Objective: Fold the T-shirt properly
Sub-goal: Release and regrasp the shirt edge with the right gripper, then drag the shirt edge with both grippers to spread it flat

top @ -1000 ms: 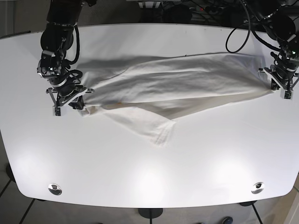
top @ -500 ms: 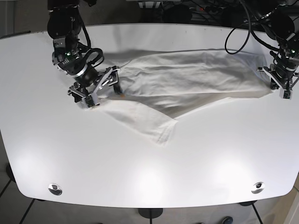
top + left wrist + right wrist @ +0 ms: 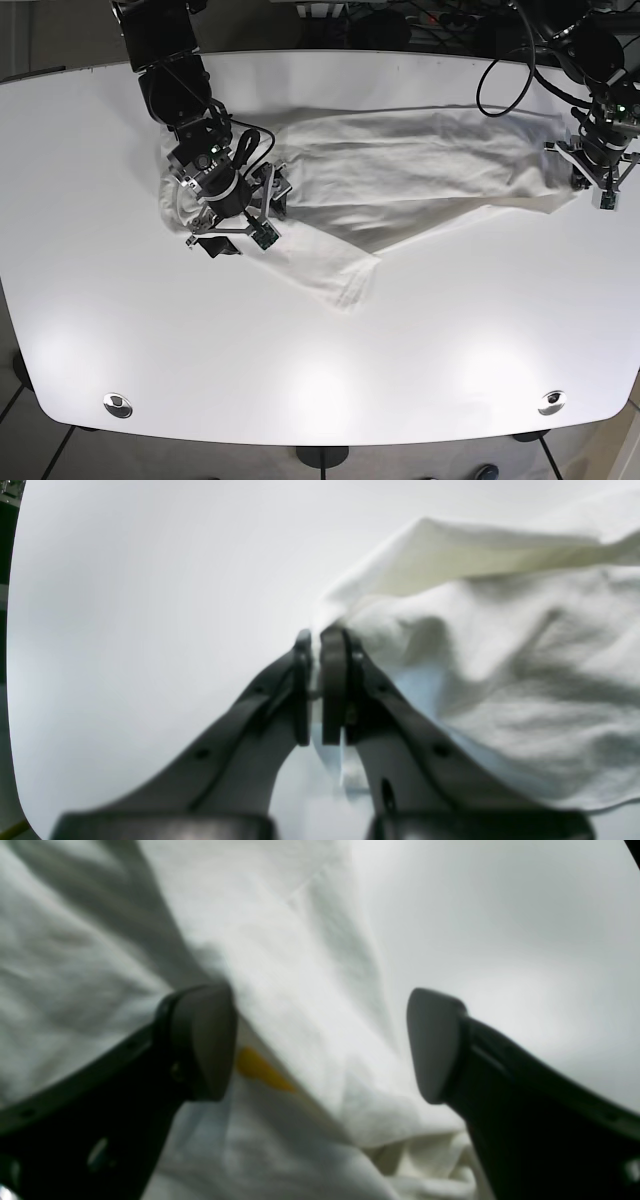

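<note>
The white T-shirt (image 3: 420,165) lies crumpled and stretched lengthwise across the far half of the white table (image 3: 320,350), with one sleeve flap pointing toward the front. My left gripper (image 3: 592,190) is at the shirt's right end. In the left wrist view it (image 3: 320,637) is shut on the edge of the shirt (image 3: 500,655). My right gripper (image 3: 235,232) hovers over the shirt's left part. In the right wrist view it (image 3: 320,1040) is open and empty over the cloth (image 3: 300,940), near a small yellow tag (image 3: 260,1070).
Two round metal fittings (image 3: 117,404) (image 3: 551,402) sit near the table's front edge. Black cables (image 3: 500,80) hang over the back right corner. The table's right edge runs close behind my left gripper.
My right gripper has let go of the shirt's left end and moved right, over the cloth; that end now lies bunched. My left gripper has kept its hold and barely moved.
</note>
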